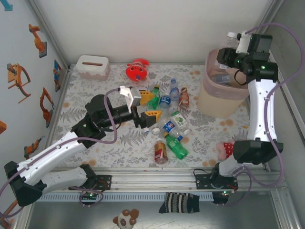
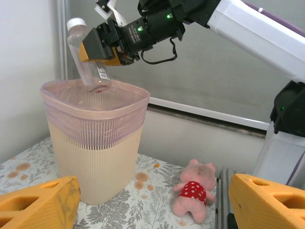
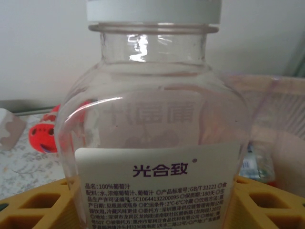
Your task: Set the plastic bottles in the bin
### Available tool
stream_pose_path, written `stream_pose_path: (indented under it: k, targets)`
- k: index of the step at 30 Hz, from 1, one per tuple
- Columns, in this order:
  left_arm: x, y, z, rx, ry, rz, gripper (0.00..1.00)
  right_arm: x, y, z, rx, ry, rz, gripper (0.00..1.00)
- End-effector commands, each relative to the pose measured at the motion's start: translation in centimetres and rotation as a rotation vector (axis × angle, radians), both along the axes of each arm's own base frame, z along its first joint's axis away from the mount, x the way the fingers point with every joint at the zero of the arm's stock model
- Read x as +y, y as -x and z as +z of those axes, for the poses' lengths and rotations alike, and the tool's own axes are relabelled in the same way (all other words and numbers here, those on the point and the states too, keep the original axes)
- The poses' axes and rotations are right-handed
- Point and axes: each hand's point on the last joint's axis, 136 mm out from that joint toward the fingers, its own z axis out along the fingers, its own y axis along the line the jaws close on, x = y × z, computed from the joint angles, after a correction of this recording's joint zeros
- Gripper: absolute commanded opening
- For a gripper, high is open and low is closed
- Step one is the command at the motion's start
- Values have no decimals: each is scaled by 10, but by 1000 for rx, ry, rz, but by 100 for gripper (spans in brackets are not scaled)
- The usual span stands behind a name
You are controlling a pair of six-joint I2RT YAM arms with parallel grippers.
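Closest to the right wrist camera is a clear bottle point(image 3: 152, 119) with a white cap and a white label. It sits cap-up between the yellow fingers point(image 3: 38, 205) of the right hand point(image 2: 101, 50), which is clenched on its lower body.

The step in hand looks like the drop. From the left wrist view the bottle hangs tilted over the mouth of the bin point(image 2: 95, 157), cap leaning away and base about level with the pink liner's rim. In the top view the bin stands at two o'clock on the table point(image 1: 95, 138). At least one bottle seems to lie inside it already.

The next move, as I judge it, only needs the fingers to part. The base sits toward the far side of the opening, so a small shift toward the middle first would keep it from catching the rim.

The right arm stands tall at the table's right edge, forearm folded over so the hand comes in above the bin.

The left arm stretches high toward the table's centre. The left hand point(image 1: 151, 106) is released and empty, at ten o'clock of the remaining bottles point(image 1: 169, 126), which lie in a loose heap mid-table.
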Motion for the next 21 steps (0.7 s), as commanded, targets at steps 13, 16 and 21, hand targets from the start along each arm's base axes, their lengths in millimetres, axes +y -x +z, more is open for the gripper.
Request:
stream_pose_path:
  k: [13,16,21]
  targets:
    - [-2,-13,-13,14,-31,49,81,3,-3,-113,398,-16,65,51]
    - [-1,-13,-15,22,-33,52,81,5,-3,-134,470,-36,70,53]
    - [1,-14,-17,33,-32,67,81,4,-3,-165,560,-47,66,58]
